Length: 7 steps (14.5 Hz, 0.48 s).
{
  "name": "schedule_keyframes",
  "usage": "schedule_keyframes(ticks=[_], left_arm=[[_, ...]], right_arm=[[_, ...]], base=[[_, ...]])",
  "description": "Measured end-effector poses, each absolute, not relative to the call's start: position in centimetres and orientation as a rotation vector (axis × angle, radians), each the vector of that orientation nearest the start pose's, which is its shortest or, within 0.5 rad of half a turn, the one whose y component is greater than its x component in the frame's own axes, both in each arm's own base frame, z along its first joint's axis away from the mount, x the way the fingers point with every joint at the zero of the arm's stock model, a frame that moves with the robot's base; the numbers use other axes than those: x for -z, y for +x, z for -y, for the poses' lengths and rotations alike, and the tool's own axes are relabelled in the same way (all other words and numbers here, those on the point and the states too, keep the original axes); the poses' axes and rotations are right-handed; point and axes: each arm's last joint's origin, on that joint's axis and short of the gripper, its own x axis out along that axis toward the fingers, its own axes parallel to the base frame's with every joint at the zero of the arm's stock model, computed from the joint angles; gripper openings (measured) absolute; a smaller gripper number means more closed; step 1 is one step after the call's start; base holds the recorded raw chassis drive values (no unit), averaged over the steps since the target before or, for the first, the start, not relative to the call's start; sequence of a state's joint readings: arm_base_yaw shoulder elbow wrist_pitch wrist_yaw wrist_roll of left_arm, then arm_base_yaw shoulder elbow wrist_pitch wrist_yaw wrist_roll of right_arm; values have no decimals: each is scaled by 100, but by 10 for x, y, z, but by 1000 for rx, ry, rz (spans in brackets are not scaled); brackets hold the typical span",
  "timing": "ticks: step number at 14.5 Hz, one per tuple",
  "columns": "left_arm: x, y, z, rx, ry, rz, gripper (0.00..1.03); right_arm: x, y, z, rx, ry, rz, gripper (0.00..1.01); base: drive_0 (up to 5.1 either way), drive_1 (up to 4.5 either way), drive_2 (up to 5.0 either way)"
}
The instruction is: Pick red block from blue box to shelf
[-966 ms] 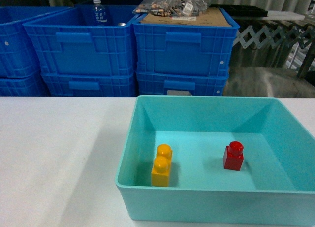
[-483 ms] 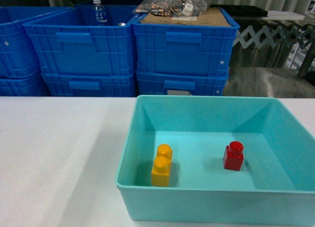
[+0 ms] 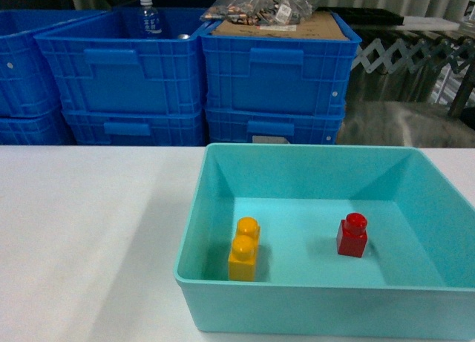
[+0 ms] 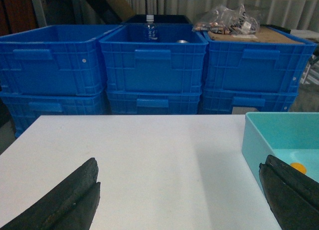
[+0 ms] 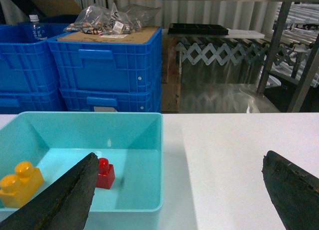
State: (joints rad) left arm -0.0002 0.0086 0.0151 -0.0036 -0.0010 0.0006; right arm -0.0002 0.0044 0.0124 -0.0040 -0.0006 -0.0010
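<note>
This looks like a warehouse or storeroom. Stacked dark blue ribbed crates [image 3: 274, 75] line the far edge of a white table [image 3: 89, 231], one holding a water bottle [image 3: 148, 17], another capped with cardboard and bagged parts [image 3: 263, 4]. To the right stand an expandable roller conveyor [image 5: 229, 50] and steel posts [image 5: 271, 45].

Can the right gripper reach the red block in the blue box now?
Probably yes: the right gripper is open, the red block stands free in the blue box, apart from the orange brick.
</note>
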Motion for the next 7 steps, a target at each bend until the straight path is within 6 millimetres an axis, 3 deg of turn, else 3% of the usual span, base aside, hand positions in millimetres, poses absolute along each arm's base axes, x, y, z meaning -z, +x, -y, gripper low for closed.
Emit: schedule_keyframes(ticks=[7], left_arm=[[-168, 97, 0, -1, 1, 3, 98]], right_arm=[[-167, 97, 0, 0, -1, 4, 98]], base=[[0, 0, 0]])
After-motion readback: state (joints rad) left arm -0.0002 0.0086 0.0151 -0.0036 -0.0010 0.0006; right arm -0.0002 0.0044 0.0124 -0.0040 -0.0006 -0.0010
